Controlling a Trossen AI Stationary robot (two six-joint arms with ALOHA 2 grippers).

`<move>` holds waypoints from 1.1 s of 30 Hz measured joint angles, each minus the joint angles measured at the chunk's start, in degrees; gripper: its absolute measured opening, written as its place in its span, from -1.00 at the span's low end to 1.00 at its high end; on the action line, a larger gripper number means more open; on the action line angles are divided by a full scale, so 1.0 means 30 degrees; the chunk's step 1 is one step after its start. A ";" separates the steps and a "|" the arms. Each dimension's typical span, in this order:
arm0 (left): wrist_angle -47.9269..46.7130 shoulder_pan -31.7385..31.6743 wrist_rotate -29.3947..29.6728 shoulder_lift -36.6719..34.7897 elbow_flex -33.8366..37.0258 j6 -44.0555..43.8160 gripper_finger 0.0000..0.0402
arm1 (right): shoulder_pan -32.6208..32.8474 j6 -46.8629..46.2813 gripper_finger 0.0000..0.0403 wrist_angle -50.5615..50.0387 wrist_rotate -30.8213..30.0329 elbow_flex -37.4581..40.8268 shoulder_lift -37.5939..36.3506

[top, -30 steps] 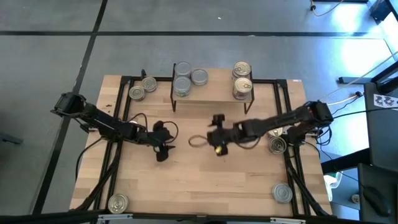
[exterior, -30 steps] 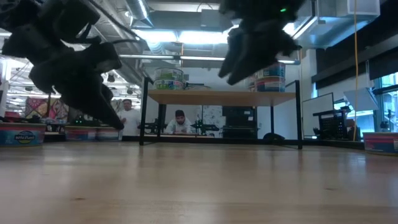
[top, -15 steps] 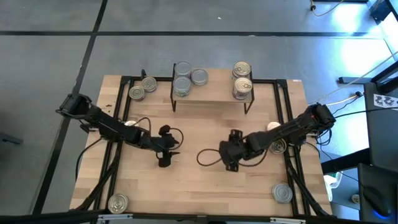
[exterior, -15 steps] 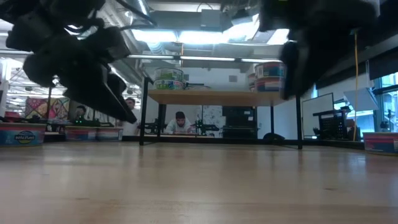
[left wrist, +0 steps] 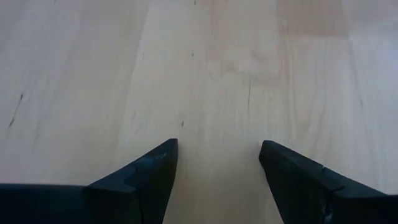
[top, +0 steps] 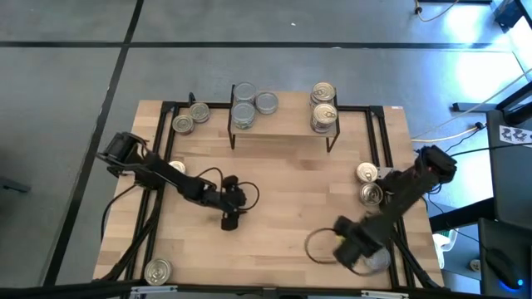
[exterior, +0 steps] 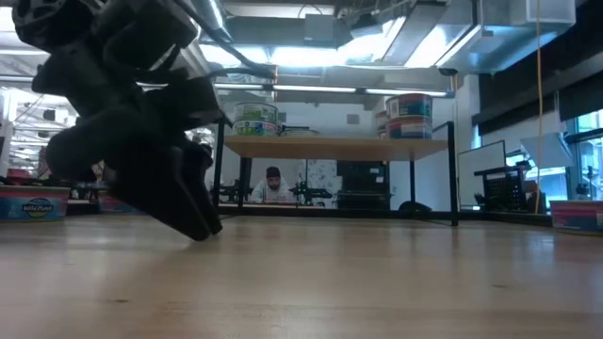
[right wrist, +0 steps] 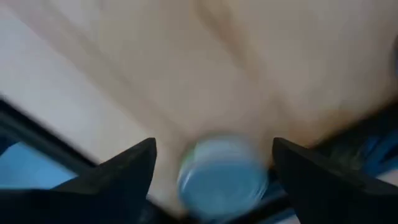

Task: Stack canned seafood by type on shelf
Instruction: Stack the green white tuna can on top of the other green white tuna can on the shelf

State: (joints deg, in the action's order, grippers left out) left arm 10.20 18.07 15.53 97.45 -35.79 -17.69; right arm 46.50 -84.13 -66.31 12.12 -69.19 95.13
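The shelf [top: 283,129] stands at the table's far edge. On its left end are three silver-topped cans [top: 243,115], and on its right end gold-topped cans [top: 323,116]. More cans lie on the table: two at the far left [top: 183,124], two at the right edge [top: 371,194], one in the near left corner [top: 158,271]. My left gripper [top: 229,223] [left wrist: 217,162] hangs open low over bare wood left of the table's middle. My right gripper [top: 364,253] [right wrist: 214,168] is open by the near right corner, its fingers still above a silver-topped can [right wrist: 222,177] that stands on the table.
Black frame rails [top: 166,141] run along the table's left and right sides. In the low view the shelf [exterior: 334,146] stands on thin black legs behind my left gripper [exterior: 193,221]. The middle of the table is bare wood [top: 283,191]. A person sits in the room beyond.
My right gripper has swung from the table's middle toward the near right corner and now stands over the can there. My left gripper has moved toward the table's right and near edge and has come down closer to the wood.
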 joint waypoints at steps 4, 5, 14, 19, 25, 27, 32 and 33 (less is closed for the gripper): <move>0.0588 0.0022 0.0036 0.0343 -0.0072 0.0026 0.16 | 0.1975 -0.3533 0.44 0.0251 0.0862 0.0000 0.0000; 0.0682 0.0022 0.0036 0.0351 -0.0072 0.0031 0.16 | 0.2266 -0.4171 0.41 0.0252 0.1239 0.0000 0.0000; 0.0903 0.0022 -0.0036 0.0392 -0.0058 0.0043 0.16 | 0.4203 -0.6495 0.04 0.1262 0.2011 0.1340 0.0000; 0.0889 0.0022 -0.0058 0.0392 -0.0058 0.0043 0.16 | 0.4677 -0.6906 -0.13 0.4359 0.2056 0.3357 0.0000; 0.0896 0.0022 -0.0109 0.0392 -0.0058 0.0584 0.16 | 0.4257 -0.5847 -0.21 0.5971 0.1786 0.4442 -0.0102; 0.0889 0.0022 -0.0116 0.0392 -0.0058 0.0575 0.16 | 0.3858 -0.5292 -0.21 0.6036 0.1307 0.4444 -0.0102; 0.0889 0.0022 -0.0117 0.0392 -0.0058 0.0568 0.16 | 0.2426 -0.3413 -0.21 0.6760 -0.0319 0.4465 -0.0087; 0.0887 0.0022 -0.0117 0.0392 -0.0058 0.0567 0.16 | 0.2123 -0.3093 -0.21 0.6869 -0.0527 0.4471 -0.0082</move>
State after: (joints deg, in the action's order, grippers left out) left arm 12.86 18.13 15.18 98.63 -35.97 -15.99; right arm 52.87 -93.41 -45.71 10.54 -55.77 94.89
